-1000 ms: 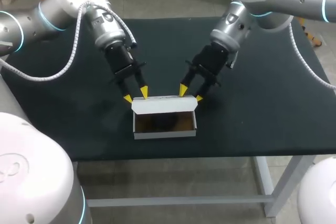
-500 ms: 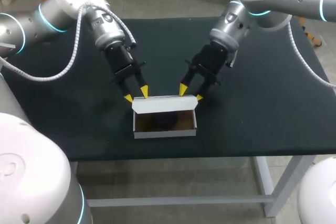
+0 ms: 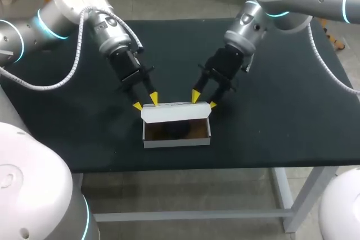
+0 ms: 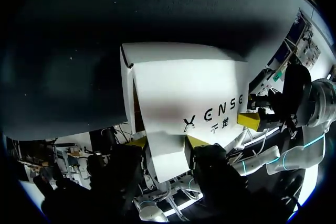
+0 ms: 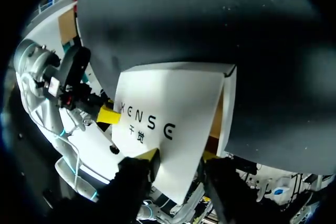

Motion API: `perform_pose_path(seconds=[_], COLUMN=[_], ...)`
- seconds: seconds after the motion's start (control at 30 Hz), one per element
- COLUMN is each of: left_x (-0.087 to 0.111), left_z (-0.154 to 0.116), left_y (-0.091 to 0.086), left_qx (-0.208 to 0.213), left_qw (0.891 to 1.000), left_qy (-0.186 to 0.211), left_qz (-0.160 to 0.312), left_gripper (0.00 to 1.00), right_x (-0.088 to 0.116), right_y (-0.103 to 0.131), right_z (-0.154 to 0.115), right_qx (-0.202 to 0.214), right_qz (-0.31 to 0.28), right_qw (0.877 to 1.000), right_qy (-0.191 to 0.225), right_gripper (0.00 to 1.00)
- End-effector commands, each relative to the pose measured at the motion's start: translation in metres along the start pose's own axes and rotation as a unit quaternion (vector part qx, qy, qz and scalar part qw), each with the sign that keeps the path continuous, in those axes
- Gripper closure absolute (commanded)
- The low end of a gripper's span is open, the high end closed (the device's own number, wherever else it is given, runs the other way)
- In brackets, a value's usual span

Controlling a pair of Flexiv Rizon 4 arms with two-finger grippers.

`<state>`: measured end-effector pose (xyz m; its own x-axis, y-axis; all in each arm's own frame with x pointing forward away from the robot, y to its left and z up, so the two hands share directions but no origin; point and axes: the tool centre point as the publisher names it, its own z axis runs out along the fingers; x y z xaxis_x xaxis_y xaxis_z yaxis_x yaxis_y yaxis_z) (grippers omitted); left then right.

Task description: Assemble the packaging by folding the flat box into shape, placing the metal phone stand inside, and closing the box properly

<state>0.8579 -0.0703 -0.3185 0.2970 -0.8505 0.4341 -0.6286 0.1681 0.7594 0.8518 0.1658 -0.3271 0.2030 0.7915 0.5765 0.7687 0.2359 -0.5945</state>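
The white box stands near the table's front edge with its brown inside showing. A dark phone stand lies in it. Its printed lid rises from the back wall and tilts over the opening. My left gripper is open at the lid's left corner, whose white card runs between its fingers. My right gripper is open at the right corner, and the lid likewise passes between its fingers. Each wrist view shows the other arm's yellow tip at the lid's far corner.
The black table stretches wide on both sides and behind the box. Its front edge runs just in front of the box. Nothing else lies on it.
My left arm's upper links have shifted slightly to the left. Both grippers and the lid stay almost where they were.
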Motion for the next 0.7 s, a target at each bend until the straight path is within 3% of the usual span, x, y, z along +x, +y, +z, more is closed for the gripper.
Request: perform_pose_path(seconds=[0.03, 0.7], left_x=[0.01, 0.0074], left_z=[0.008, 0.013], left_y=[-0.0027, -0.003], left_qx=[0.003, 0.01], left_qw=[1.0, 1.0], left_qy=[0.004, 0.018], left_qz=[0.0, 0.002], left_gripper=[0.58, 0.57], right_x=[0.009, 0.0038], right_y=[0.0045, -0.0015], right_z=[0.0094, 0.0148], right_qx=[0.001, -0.019], right_qz=[0.0, -0.003], right_qw=[1.0, 1.0], right_qy=[0.001, -0.003], right_gripper=[0.52, 0.52])
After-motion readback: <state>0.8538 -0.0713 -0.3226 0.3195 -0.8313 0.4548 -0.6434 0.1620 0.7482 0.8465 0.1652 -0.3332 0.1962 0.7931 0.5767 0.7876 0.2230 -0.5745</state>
